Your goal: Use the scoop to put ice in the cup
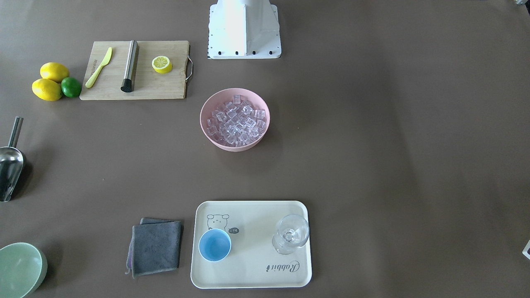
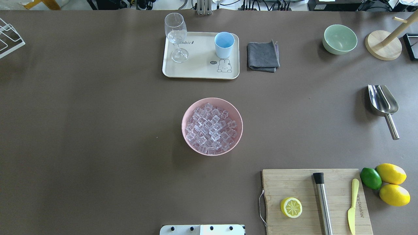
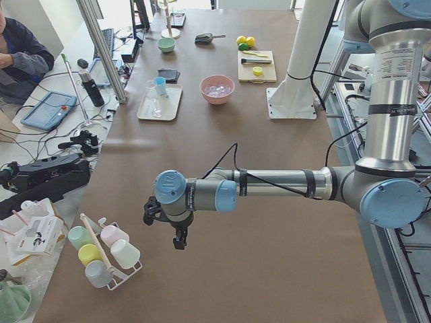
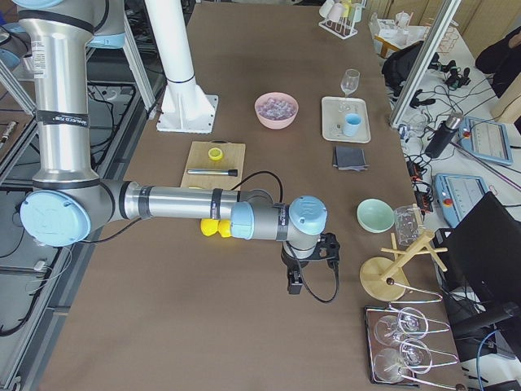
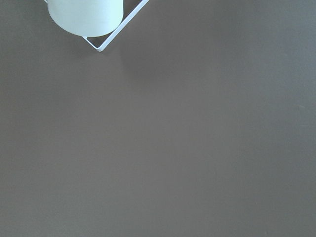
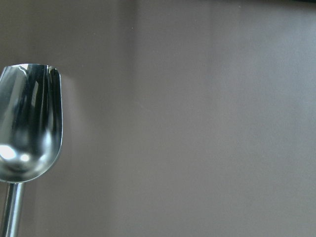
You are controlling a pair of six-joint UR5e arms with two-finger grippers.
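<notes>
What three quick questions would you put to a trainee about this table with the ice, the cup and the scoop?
1. True or false: the ice lies in the pink bowl.
2. The cup stands on: A the tray, B the cutting board, C the grey cloth.
3. Fill in: the scoop has a trough that is ____ of ice.
Key: 1 true; 2 A; 3 empty.

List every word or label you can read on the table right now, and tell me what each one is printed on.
"Rabbit": printed on the cream tray, partly hidden by the wine glass in the overhead view.
"hi~": seemingly, in the speech bubble beside the tray's bunny drawing.
Cutting board: small print next to the yellow knife, too blurred to read.
Left arm: label too small to read.
</notes>
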